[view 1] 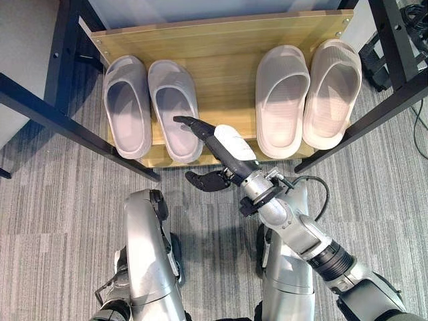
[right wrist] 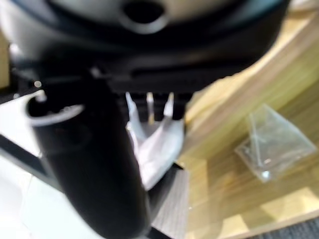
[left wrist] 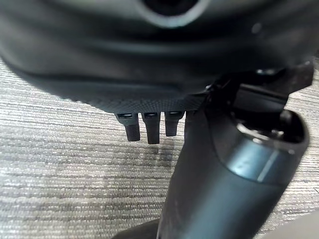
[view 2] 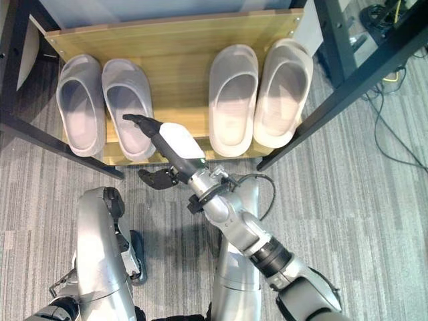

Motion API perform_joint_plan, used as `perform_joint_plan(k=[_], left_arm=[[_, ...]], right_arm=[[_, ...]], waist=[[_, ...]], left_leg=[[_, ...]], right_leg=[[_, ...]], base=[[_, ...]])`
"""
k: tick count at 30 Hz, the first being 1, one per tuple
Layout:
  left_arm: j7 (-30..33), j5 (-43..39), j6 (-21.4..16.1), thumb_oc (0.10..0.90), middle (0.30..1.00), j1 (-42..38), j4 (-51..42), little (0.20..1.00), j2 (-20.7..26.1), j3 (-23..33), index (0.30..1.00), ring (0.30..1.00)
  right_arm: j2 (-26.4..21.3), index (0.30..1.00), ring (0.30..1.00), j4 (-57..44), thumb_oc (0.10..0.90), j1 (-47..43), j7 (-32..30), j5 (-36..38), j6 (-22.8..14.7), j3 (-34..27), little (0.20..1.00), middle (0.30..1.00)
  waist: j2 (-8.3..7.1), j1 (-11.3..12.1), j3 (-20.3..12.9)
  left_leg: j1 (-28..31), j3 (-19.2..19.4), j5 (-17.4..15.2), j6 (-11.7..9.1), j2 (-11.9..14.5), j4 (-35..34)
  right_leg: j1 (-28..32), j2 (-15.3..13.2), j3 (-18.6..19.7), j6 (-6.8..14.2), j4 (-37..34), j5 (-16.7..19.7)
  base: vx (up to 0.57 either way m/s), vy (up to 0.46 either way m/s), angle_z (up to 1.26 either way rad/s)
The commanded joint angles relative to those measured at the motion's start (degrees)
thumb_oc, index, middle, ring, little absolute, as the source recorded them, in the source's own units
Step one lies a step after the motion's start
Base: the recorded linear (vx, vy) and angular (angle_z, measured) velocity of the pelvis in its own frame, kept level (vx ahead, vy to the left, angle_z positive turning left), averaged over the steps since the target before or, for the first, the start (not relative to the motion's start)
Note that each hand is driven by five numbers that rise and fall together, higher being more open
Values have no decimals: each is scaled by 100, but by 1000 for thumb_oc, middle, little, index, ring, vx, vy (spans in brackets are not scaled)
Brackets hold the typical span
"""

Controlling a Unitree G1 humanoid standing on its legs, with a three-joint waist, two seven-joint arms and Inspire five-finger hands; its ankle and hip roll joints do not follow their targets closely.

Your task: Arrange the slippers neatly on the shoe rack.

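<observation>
At centre frame the right hand reaches up-left, fingers straight and relaxed, fingertips over the heel of the inner grey slipper. Both pairs sit on the shoe rack across the top. The left hand's fingers hang loosely above carpet.

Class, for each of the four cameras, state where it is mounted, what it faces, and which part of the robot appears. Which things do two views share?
Left eye view: on the head, looking down at the shoe rack and four slippers; right hand over the front edge.
Right eye view: beside it, same rack and hand.
Left wrist view: on the left wrist, facing grey carpet; left hand hanging.
Right wrist view: on the right wrist, facing the wooden shelf.
Shared: both eyes show the rack.
</observation>
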Motion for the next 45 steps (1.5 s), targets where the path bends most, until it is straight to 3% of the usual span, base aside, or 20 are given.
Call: perform_joint_plan(k=[1,8,16,20,26,37,43,45], left_arm=[[147,35,-226,800,900,-13,218,900,-123,-221,900,900],[132,-60,-241,800,900,-26,265,900,-63,-215,900,900],[114,-43,-224,800,900,-31,331,900,-79,-189,900,900],[142,204,-221,800,900,-4,309,900,-139,-240,900,900],[252,378,-241,800,900,-2,143,900,-133,-123,900,900],[301,504,-247,800,900,75,78,900,-207,-229,900,900],[359,628,-324,800,900,214,-21,900,-196,-102,900,900],[580,746,-535,800,900,375,-405,900,-189,15,900,900]], right_arm=[[196,900,900,-578,800,-706,-139,238,-461,194,900,900],[131,900,900,-135,800,-1126,-319,320,-426,146,900,900],[-17,900,900,-357,800,-1214,-430,119,-422,-36,900,900],[-141,900,900,-896,800,-865,-492,-78,-471,-297,900,900],[-434,900,900,-2033,800,-209,-931,-1046,-481,-992,900,900],[-502,900,900,-2495,800,74,-1199,-1367,-521,-1112,900,900],[-853,900,900,-3233,800,580,-1469,-1618,-729,-1669,900,900],[-1272,900,900,-3827,800,1601,-1804,-1800,-966,-2423,900,900]], waist=[[135,418,-180],[170,483,-181],[139,482,-180],[109,446,-179],[32,367,-178],[5,344,-178],[-60,335,-178],[-156,284,-178]], left_leg=[[-199,-752,261,186,-265,-99],[-199,-744,274,180,-282,-77],[-199,-739,275,177,-277,-81],[-199,-724,256,184,-263,-63],[-199,-728,239,206,-250,-61],[-199,-704,250,235,-252,-63],[-199,-699,247,236,-271,-60],[-199,-706,241,248,-284,-71]], right_leg=[[269,9,542,-260,-47,263],[270,2,566,-242,-40,290],[270,13,584,-234,-26,302],[270,4,594,-241,-13,301],[269,12,565,-265,27,244],[268,11,518,-274,9,218],[269,-5,528,-268,24,229],[269,-30,519,-257,-7,239]], base=[[0,0,0],[0,0,0],[0,0,0],[0,0,0],[0,0,0],[-1,-3,-1],[0,0,0],[0,0,0]])
